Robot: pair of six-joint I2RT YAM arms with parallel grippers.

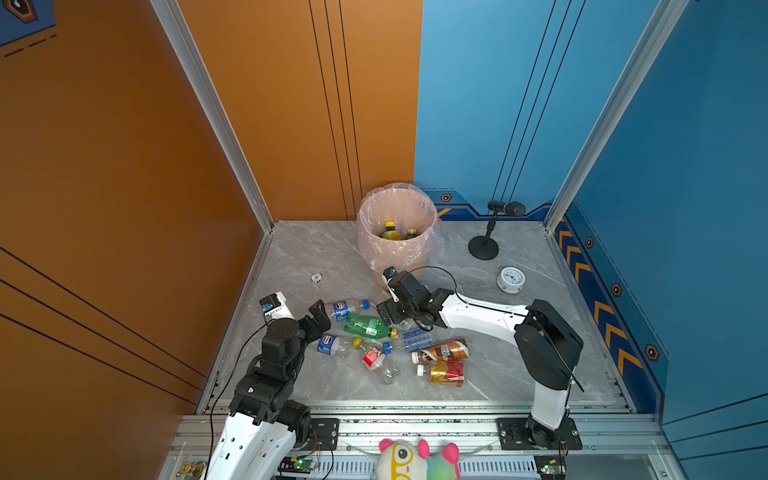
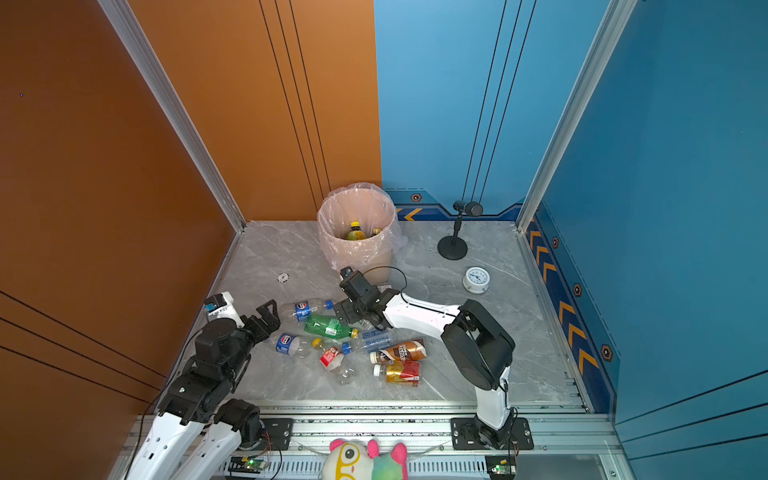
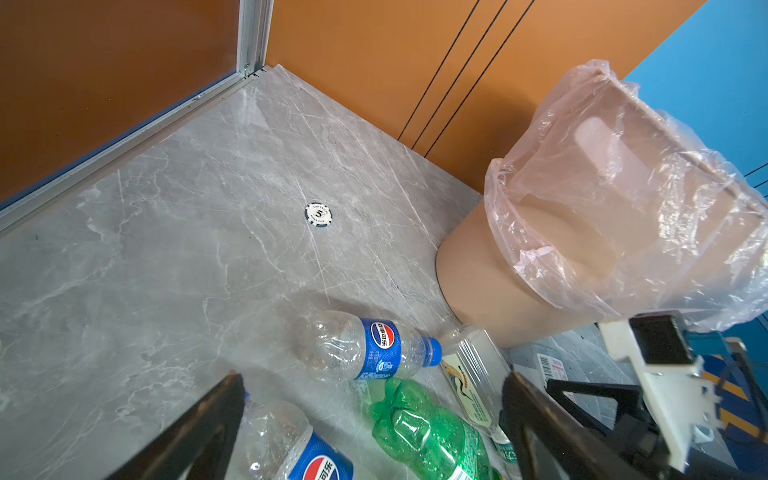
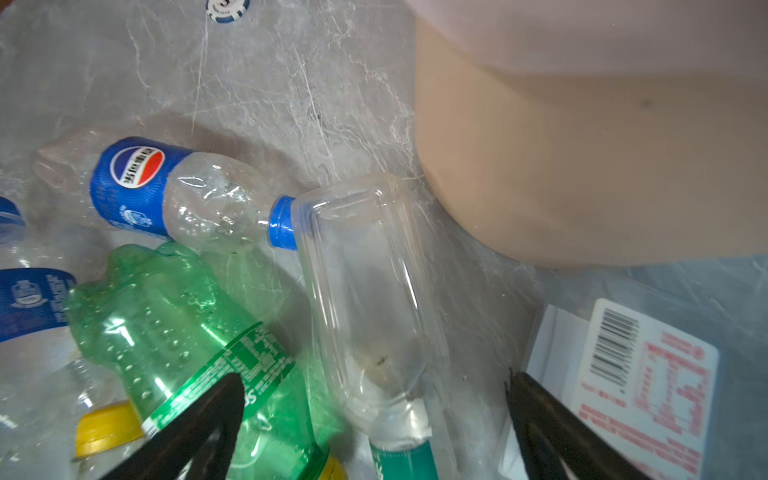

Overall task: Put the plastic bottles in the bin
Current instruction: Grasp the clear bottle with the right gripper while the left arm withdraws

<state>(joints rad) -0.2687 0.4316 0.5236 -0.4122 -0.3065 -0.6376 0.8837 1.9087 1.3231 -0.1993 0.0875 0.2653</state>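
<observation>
We've got most of the plastic bottles (image 1: pixel 368 326) lying in a heap on the tabletop (image 1: pixel 299 257), just on the near side of the bin (image 1: pixel 374 249), and two more are already inside it. Our left jaws are wide apart and empty at the heap's left edge. Right jaws are spread too, hanging over a clear bottle (image 4: pixel 365 291) just beside the green bottle (image 4: pixel 174 316).

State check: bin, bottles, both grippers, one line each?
Bin: upright, bag-lined, two bottles inside.
Green bottle: lying on its side, capped.
Clear bottle: lying flat, ungripped.
Brown bottle: lying, capped.
Left gripper: open, empty.
Right gripper: open, empty, over Clear bottle.
</observation>
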